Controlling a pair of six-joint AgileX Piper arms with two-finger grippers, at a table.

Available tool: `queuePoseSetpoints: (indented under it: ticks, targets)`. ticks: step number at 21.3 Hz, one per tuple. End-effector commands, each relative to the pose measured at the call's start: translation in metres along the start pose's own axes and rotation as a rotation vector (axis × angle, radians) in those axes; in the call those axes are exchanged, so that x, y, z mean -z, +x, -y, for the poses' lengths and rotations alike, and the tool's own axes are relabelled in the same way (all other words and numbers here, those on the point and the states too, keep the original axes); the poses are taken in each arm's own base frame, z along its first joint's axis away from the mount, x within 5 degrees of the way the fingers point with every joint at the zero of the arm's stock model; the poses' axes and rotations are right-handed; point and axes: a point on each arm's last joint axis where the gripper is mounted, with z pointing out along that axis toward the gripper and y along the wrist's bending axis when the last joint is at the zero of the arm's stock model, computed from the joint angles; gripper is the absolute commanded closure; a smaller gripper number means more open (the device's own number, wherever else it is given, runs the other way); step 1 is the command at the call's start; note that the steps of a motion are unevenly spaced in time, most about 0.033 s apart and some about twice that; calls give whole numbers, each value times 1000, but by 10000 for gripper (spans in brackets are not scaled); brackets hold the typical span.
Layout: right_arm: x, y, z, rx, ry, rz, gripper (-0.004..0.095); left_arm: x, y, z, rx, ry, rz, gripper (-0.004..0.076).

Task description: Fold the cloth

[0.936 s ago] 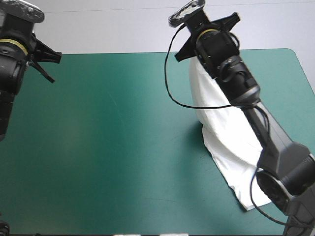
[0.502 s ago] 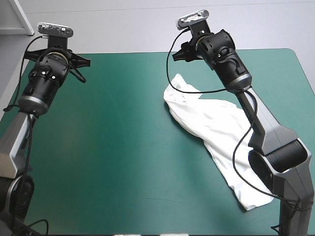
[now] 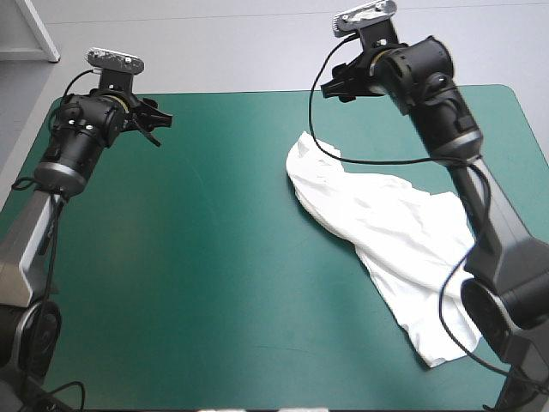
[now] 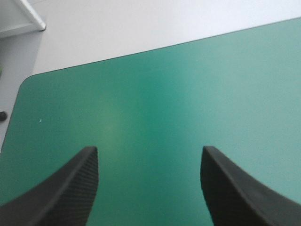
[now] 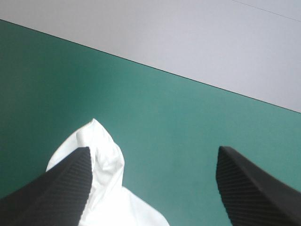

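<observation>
The crumpled white short-sleeved T-shirt (image 3: 386, 227) is stretched far-centre to near-right on the teal-green table (image 3: 214, 257). The black-finned left gripper (image 3: 157, 120) and right gripper (image 3: 336, 84) are held open, empty; the right, seemingly above its far end, is nearer.

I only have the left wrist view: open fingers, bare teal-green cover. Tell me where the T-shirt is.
Observer: The T-shirt lies crumpled on the right half of the teal-green cover, running from near the middle toward the near right corner.
Operator: Report the right gripper.
Observer: The right gripper is open and empty, near the far edge, just beyond the T-shirt's far end.
Operator: Place my own gripper against the cloth.
Observer: The left gripper hangs over the far left corner, with a wide stretch of bare cover between it and the T-shirt.
</observation>
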Motion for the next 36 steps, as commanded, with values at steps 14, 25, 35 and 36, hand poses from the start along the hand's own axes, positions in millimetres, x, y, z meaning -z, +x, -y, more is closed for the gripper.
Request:
queuePoseSetpoints:
  ticks: [14,25,35,36]
  targets:
    - [157,113,22,-88,-159,-91,212,136,-10,-6,31,251,65,258]
    - [166,193,16,-127,-222,-225,305,69,-32,82,-93,500,192,271]
    - [143,277,-5,-157,-346,-468,305,-48,-60,197,-134,622,158,271]
    - [145,280,-5,-163,-347,-464,305,-55,-59,201,-135,624,151,270]
